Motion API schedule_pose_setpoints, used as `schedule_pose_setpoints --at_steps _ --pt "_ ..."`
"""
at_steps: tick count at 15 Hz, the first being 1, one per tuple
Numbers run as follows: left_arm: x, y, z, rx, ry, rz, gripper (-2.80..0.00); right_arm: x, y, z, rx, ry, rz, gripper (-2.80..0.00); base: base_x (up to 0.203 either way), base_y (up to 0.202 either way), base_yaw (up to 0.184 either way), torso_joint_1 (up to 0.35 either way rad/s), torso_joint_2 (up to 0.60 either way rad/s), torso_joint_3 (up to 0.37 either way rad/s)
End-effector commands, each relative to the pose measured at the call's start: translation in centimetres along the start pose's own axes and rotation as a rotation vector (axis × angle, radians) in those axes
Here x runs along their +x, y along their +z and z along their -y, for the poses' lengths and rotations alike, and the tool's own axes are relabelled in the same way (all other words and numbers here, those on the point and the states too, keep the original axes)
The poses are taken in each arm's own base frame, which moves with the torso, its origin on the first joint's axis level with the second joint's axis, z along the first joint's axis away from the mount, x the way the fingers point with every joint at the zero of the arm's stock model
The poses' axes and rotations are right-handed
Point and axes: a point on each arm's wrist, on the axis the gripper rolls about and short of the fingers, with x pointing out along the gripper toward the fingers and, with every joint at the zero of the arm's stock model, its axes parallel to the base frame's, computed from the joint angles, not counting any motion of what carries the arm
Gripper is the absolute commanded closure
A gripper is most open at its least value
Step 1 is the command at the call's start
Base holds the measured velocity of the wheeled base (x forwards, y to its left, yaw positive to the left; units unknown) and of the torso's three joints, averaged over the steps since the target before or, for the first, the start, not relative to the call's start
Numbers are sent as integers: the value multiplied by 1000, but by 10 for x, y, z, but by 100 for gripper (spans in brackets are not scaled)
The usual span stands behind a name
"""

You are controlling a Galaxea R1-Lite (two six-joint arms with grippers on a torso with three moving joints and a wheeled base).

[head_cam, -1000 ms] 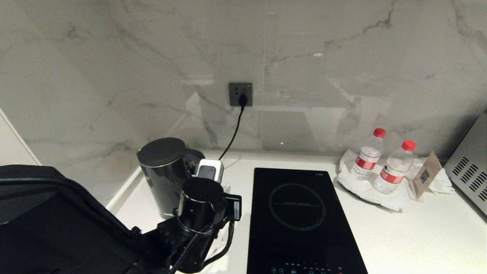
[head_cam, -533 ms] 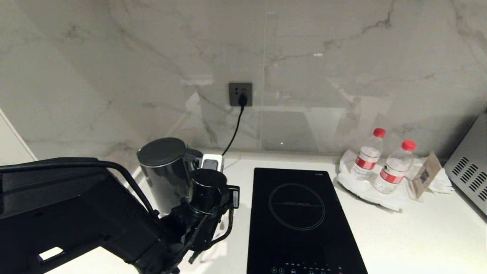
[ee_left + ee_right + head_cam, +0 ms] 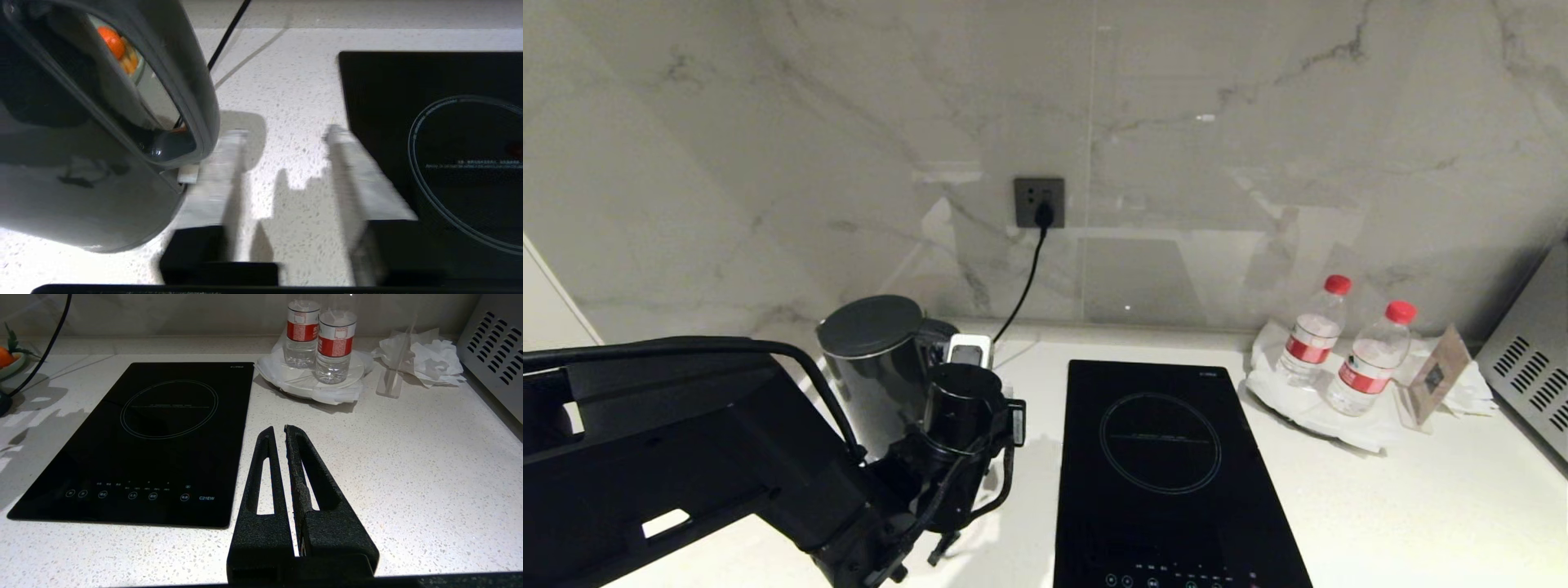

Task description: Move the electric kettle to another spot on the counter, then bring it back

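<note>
Now the left gripper [image 3: 282, 163] has let go: its jaws, shut a second ago, stand apart beside the electric kettle [image 3: 876, 367], which sits on the counter [image 3: 1405, 506] left of the induction hob [image 3: 1168, 465]; right gripper [image 3: 280, 435] jaws together.

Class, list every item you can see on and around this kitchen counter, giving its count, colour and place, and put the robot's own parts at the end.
electric kettle: one, glossy black, back left of the counter
counter: one, white speckled, under everything
induction hob: one, black glass, centre
wall socket: one, grey, on the marble wall, black cord plugged in
water bottles: two, clear with red caps, on a white plate at right
crumpled tissue: white, beside the plate
card stand: one, brown card, right of the bottles
vented appliance: one, grey, far right
left pincer: open, beside the kettle's handle
right pincer: shut, over the counter right of the hob
</note>
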Motion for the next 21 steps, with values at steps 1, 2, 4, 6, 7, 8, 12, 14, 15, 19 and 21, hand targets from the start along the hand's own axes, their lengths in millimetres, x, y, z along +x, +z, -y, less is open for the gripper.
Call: schedule_pose_setpoints --at_steps 1,2,4,6,7,8,12,14,15,19,21 --pt "-4 2 -2 -7 2 7 -280 0 0 0 0 1 1 0 0 0 0 0 0 0" --pt "-4 0 -3 -6 5 3 -280 0 0 0 0 1 1 0 0 0 0 0 0 0" --pt "-4 -1 -8 -22 8 32 -280 0 0 0 0 1 1 0 0 0 0 0 0 0" --pt "-1 -2 -12 -11 17 49 -280 0 0 0 0 1 1 0 0 0 0 0 0 0" --pt "4 -3 -12 -6 22 49 -280 0 0 0 0 1 0 0 0 0 0 0 0 0" --pt "8 -4 -10 -6 24 51 -280 0 0 0 0 1 1 0 0 0 0 0 0 0" --pt "22 -8 -16 -8 51 47 -280 0 0 0 0 1 1 0 0 0 0 0 0 0" --pt "29 -3 -18 -18 61 63 -280 0 0 0 0 1 1 0 0 0 0 0 0 0" --pt "32 -2 -18 -9 65 70 -280 0 0 0 0 1 1 0 0 0 0 0 0 0" --pt "42 6 -14 -10 66 101 -280 0 0 0 0 1 1 0 0 0 0 0 0 0" --pt "45 9 -13 -6 56 113 -280 0 0 0 0 1 1 0 0 0 0 0 0 0"
